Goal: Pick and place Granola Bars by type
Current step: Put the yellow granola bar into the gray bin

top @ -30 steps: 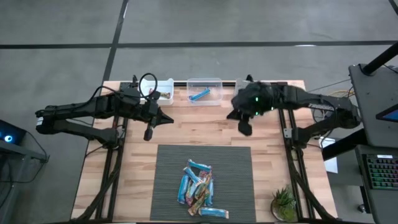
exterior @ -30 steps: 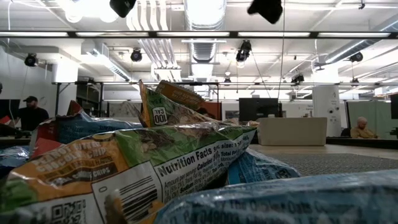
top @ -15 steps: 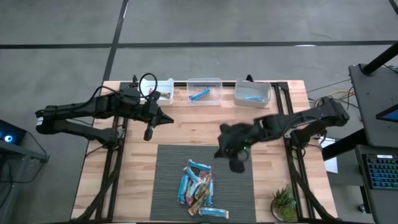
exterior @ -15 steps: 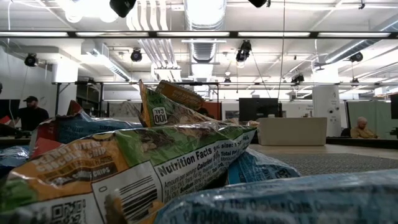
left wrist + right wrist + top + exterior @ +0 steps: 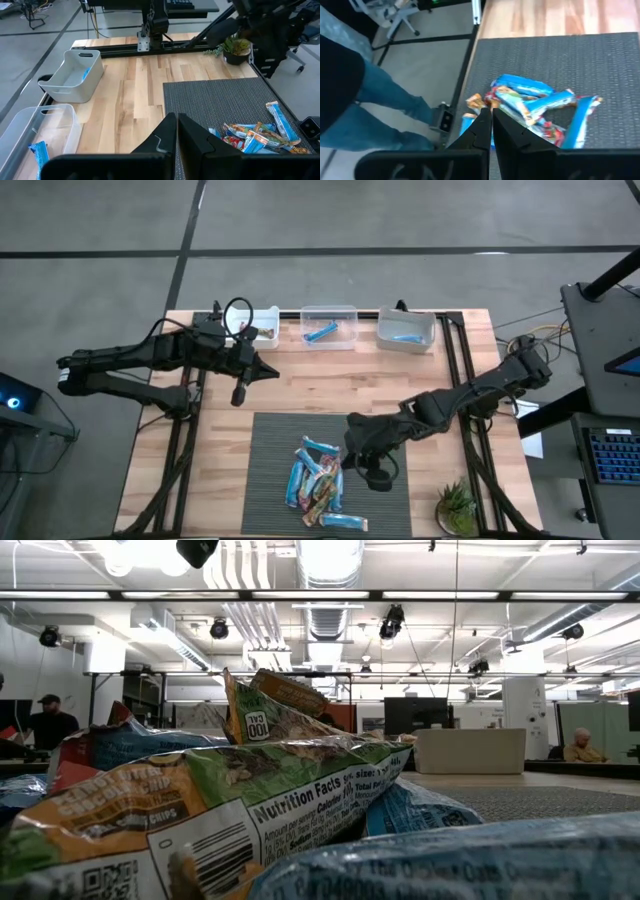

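We see the pile of foil-wrapped Granola Bars (image 5: pixel 317 478) on the dark ribbed mat (image 5: pixel 270 440) at the near middle of the wooden table (image 5: pixel 320 380), three plastic bins (image 5: pixel 328 325) lining its far edge, and a small potted plant (image 5: pixel 458 508) at its near right corner.

A wooden bench (image 5: pixel 300 385) carries a dark ribbed mat (image 5: pixel 268 470) toward six o'clock. Three small plastic bins (image 5: pixel 329 317) line its twelve o'clock edge. A small potted plant (image 5: pixel 457 507) stands at five o'clock, just beside the mat.
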Tool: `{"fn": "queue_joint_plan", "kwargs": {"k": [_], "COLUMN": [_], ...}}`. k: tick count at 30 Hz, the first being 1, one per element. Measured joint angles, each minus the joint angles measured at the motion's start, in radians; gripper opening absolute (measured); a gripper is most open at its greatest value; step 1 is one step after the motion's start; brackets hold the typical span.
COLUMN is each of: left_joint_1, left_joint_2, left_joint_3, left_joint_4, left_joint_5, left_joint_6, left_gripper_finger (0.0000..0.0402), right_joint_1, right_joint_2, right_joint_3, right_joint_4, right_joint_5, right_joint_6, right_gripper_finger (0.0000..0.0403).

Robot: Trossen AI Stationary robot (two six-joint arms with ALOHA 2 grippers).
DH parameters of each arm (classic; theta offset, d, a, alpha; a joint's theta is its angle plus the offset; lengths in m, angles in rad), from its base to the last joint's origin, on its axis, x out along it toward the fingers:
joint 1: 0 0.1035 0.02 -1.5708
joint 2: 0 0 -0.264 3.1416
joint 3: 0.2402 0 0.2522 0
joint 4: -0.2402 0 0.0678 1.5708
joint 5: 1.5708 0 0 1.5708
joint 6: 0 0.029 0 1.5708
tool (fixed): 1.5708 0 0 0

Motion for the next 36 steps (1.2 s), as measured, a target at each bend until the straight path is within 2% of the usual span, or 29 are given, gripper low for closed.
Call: {"fn": "queue_joint_plan", "kwargs": {"k": [8,21,36], "left_joint_1": [0.000,0.000,0.007], "left_joint_2": [0.000,0.001,0.016], "left_joint_3": [0.000,0.000,-0.032], "left_joint_4": [0.000,-0.001,-0.014], "left_joint_5": [0.000,0.000,-0.008], "left_joint_6": [0.000,0.000,0.000], "left_gripper_finger": [0.0000,0.0000,0.0000], "right_joint_1": [0.042,0.041,0.044], "right_joint_2": [-0.007,-0.004,-0.004], "right_joint_3": [0.007,0.067,0.068], "right_joint_4": [0.026,0.026,0.034], "right_joint_5": [-0.003,-0.003,-0.002], "right_joint_6": [0.103,0.099,0.052], "right_gripper_finger": [0.0009,0.0009,0.0009]}}
